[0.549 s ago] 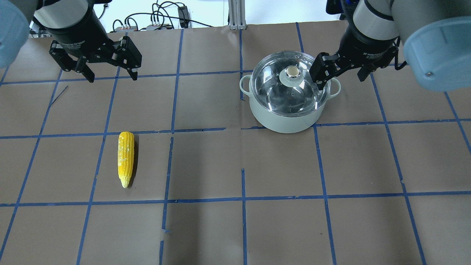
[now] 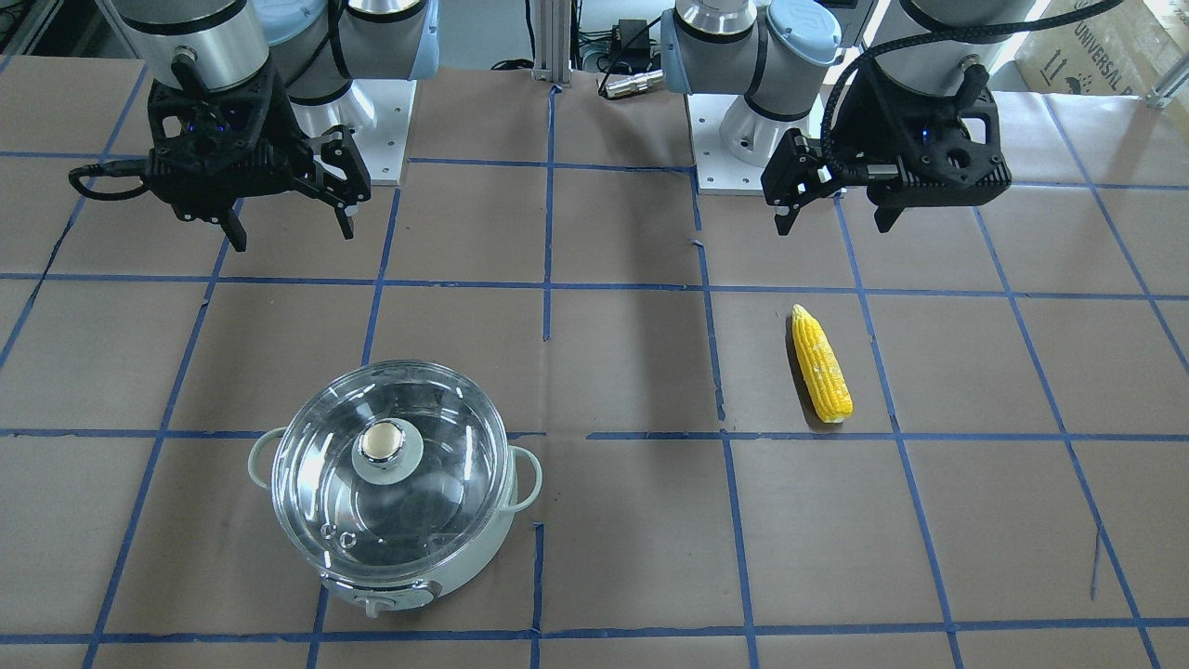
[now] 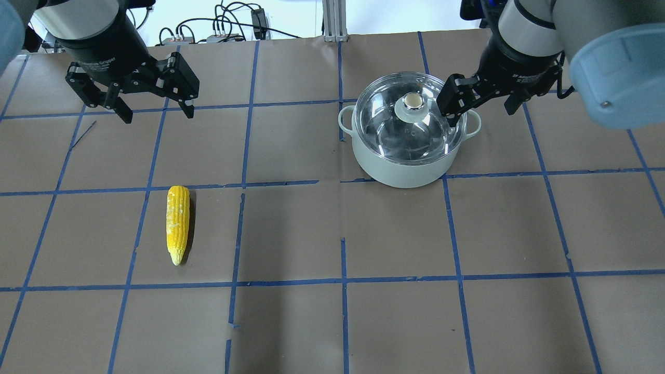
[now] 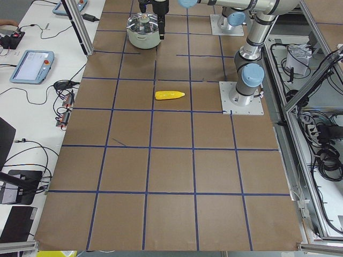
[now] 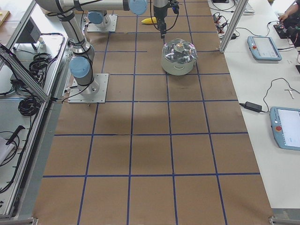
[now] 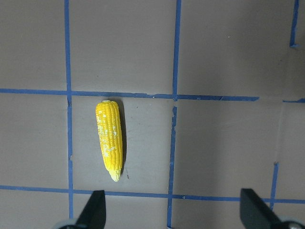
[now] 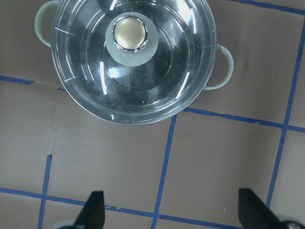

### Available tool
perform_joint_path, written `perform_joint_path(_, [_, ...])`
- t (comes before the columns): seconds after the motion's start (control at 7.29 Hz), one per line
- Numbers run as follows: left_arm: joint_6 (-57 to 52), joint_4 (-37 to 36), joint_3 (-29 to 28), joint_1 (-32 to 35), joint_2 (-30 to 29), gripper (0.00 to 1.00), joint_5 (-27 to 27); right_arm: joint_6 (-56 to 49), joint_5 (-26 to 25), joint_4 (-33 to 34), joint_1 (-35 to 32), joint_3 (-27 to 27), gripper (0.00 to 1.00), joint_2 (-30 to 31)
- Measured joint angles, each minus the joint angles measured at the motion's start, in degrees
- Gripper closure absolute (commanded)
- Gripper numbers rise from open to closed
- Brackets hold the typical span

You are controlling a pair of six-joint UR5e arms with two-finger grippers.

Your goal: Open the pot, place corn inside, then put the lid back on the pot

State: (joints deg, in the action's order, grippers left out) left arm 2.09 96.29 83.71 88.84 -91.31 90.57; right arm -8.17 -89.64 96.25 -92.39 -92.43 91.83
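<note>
Here, both claws gape wide: left gripper (image 3: pixel 158 114) at upper left, corn (image 3: pixel 177 223) lying apart below it; right gripper (image 3: pixel 480 115) upper right beside the pot (image 3: pixel 400 169), lid (image 3: pixel 395 132) on.

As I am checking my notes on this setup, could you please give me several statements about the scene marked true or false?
1. The lid sits on the pot. True.
2. The corn is inside the pot. False: it lies on the table, well apart from the pot.
3. The left gripper holds the corn. False: it is open and empty, apart from the corn.
4. The right gripper is open. True.
5. The corn's tapered end points toward the robot. True.
</note>
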Motion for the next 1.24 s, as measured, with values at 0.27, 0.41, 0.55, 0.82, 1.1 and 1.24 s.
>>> perform_joint_path(0.27, [-0.11,-0.23,-0.03,-0.12,-0.46,0.0,-0.5,0.19,0.16,1.2,-0.45,3.16,0.05,-3.84])
perform_joint_path(0.41, [-0.23,-0.31,-0.09,-0.18,-0.27,0.0,-0.58,0.24,0.29,2.3,-0.71,6.01,0.06,-7.75])
perform_joint_path(0.55, [-0.39,-0.34,-0.08,-0.21,-0.01,0.0,-0.6,0.35,0.49,3.53,-0.99,9.36,0.07,-12.58])
perform_joint_path(0.82, [-0.49,-0.39,-0.1,-0.25,0.12,0.0,-0.65,0.48,1.12,4.92,-1.46,14.04,0.08,-19.83])
perform_joint_path(1.1, [-0.62,-0.42,-0.05,-0.25,0.07,0.0,-0.61,0.54,1.58,6.8,-2.74,14.83,0.08,-23.25])
perform_joint_path(1.24, [-0.68,-0.46,0.04,-0.25,-0.12,0.0,-0.59,0.58,1.66,7.71,-3.06,14.74,0.1,-24.35])
